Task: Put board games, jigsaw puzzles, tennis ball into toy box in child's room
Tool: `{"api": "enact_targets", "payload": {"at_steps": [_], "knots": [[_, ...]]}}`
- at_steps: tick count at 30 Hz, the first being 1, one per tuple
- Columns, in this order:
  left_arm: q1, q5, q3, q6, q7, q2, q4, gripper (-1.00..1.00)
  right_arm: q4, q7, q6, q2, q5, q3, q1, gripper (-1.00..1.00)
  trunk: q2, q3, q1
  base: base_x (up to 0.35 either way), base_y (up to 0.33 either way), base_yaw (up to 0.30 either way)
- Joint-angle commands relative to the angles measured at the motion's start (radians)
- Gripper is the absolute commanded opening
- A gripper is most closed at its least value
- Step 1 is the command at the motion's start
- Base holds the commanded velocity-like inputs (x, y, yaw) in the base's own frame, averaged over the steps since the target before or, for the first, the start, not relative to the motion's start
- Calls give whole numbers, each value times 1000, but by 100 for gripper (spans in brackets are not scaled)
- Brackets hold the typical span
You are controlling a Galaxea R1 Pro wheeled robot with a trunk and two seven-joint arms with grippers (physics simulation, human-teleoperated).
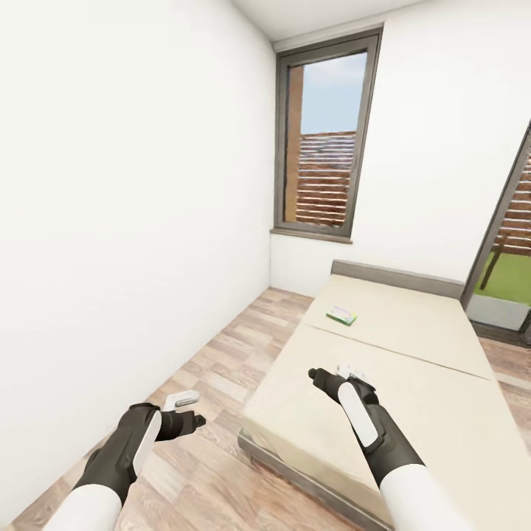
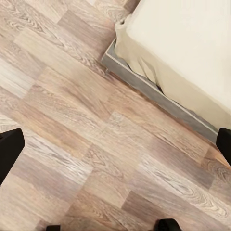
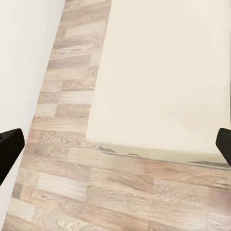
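Matt beige cloth mattress on the bed (image 1: 383,346), lower right.
Wood-plank floor (image 1: 221,369) shows grain, lightly glossy; wall (image 1: 125,206) at left smooth, matt white.

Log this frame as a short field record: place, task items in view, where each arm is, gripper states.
place: room with white walls, wood floor, tall window
bed: beige mattress, grey frame and headboard
task item in view: one board game, green-edged, lying flat on the mattress toward the headboard
left gripper: open, over bare floor beside the bed's corner
right gripper: open, over the foot edge of the mattress
held items: none
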Motion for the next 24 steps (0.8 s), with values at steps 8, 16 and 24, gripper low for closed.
{"api": "enact_targets", "payload": {"at_steps": [8,16,24], "knots": [[0,7,4,6,-1,0,-1,100,0,-10,-1,-1,-9,2,0,100,-1,-11,1,119,112,-166],[0,7,4,5,-1,0,-1,100,1,-10,-1,0,-10,2,0,100,-1,-21,1,140,135,-167],[0,7,4,5,-1,-1,-1,100,2,-10,-1,-1,-10,1,0,100,-1,-31,1,143,123,-171]]}}
